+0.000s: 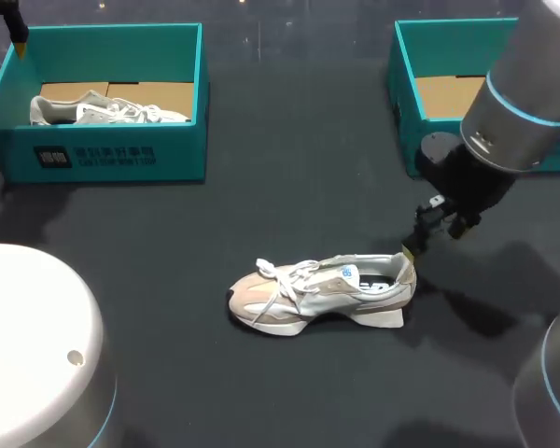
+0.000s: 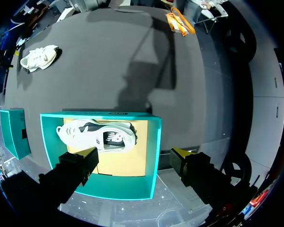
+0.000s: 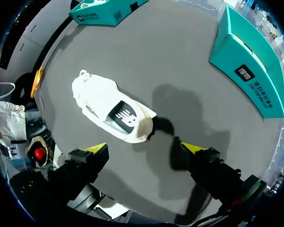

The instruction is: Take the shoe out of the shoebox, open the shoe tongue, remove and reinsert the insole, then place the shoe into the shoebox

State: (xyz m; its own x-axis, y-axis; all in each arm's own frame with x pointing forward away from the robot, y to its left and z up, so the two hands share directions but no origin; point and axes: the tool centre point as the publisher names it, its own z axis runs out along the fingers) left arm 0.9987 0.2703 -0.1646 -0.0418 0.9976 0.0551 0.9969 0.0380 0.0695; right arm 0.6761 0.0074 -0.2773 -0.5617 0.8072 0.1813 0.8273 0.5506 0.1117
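The shoe (image 1: pixel 322 291) stands on its sole on the dark desk (image 1: pixel 289 187). It is about halfway between the left and right edges, and closer to the robot's edge than to the far one. Its long side runs along that near edge. The toe points to the left edge of the desk and the heel points to the right edge. The shoe is pale pink and grey, with white laces (image 1: pixel 285 275) lying loose on top.

The right gripper (image 1: pixel 420 241) hangs just behind the heel. In the right wrist view its two fingers stand wide apart and hold nothing. The shoe lies ahead of them with its heel end nearest, and it touches neither yellow tip.

The right shoebox (image 1: pixel 403 93) sits at the far right corner of the desk, well apart from the shoe. Its brown floor shows inside.

The left shoebox (image 1: pixel 103 154) sits at the far left corner. A second shoe (image 1: pixel 112 112) lies inside it on the brown floor. The left gripper (image 2: pixel 135 153) hangs over this box. Its fingers are wide apart too, and they hold nothing.
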